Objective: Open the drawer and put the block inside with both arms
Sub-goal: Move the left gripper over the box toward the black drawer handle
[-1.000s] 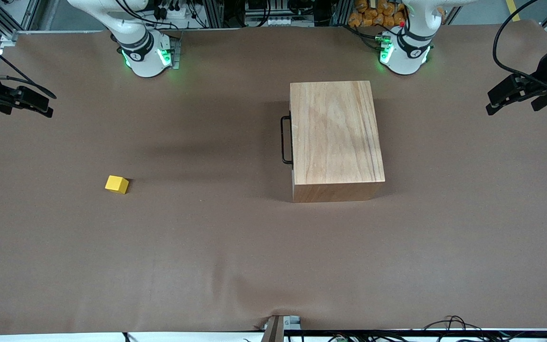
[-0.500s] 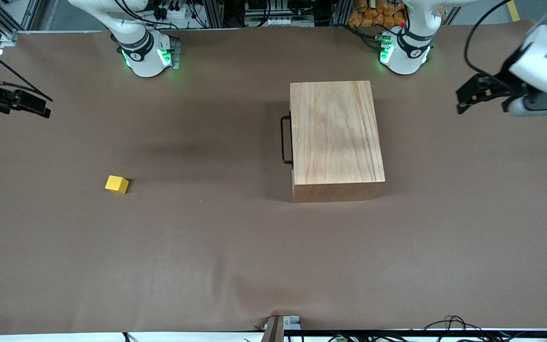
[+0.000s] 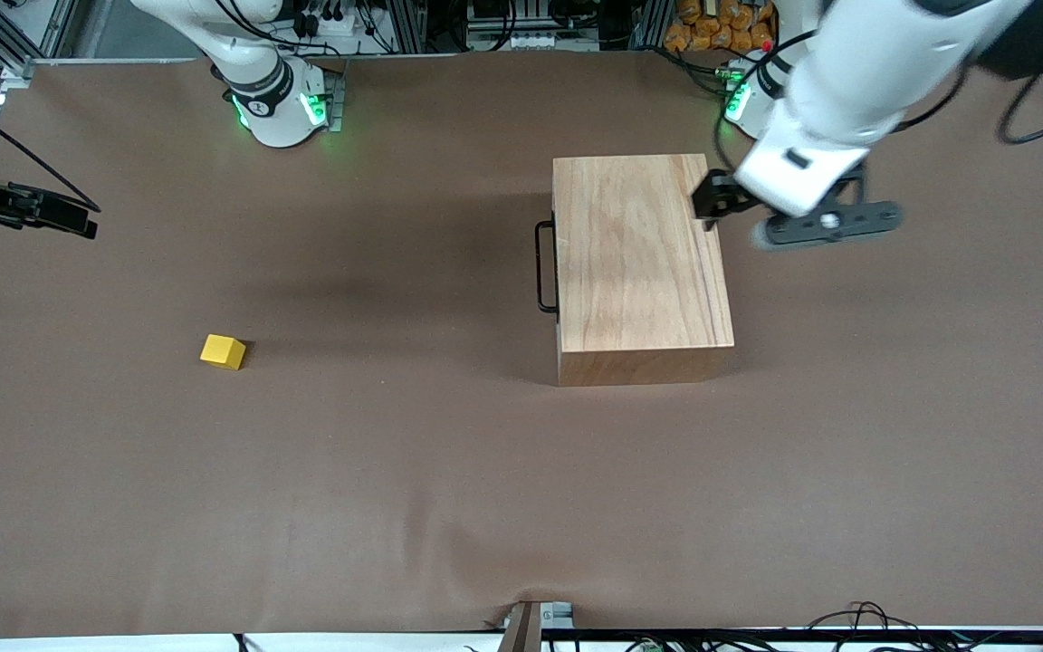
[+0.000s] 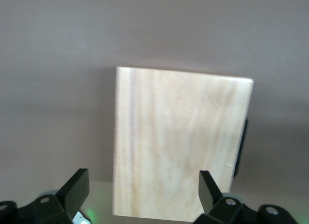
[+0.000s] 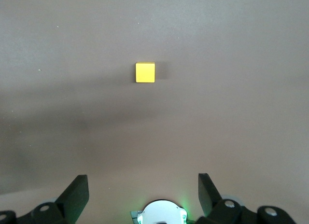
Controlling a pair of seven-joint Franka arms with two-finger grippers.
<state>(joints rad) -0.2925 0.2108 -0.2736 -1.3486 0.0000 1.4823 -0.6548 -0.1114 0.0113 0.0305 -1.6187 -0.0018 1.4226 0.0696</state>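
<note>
My left gripper hangs over the wooden box — fingers spread wide, empty. Drawer shut, handle sticking out. My right gripper (also spread, empty) waits at its table end — yellow block on the table, well apart from the box.

Drawer front hidden under box top; only handle shows. Left gripper motion-blurred, right gripper probably cut off at edge.

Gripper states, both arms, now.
Left gripper: open, empty, over the wooden box.
Right gripper: open, empty, over the table at the right arm's end; the block lies untouched.
</note>
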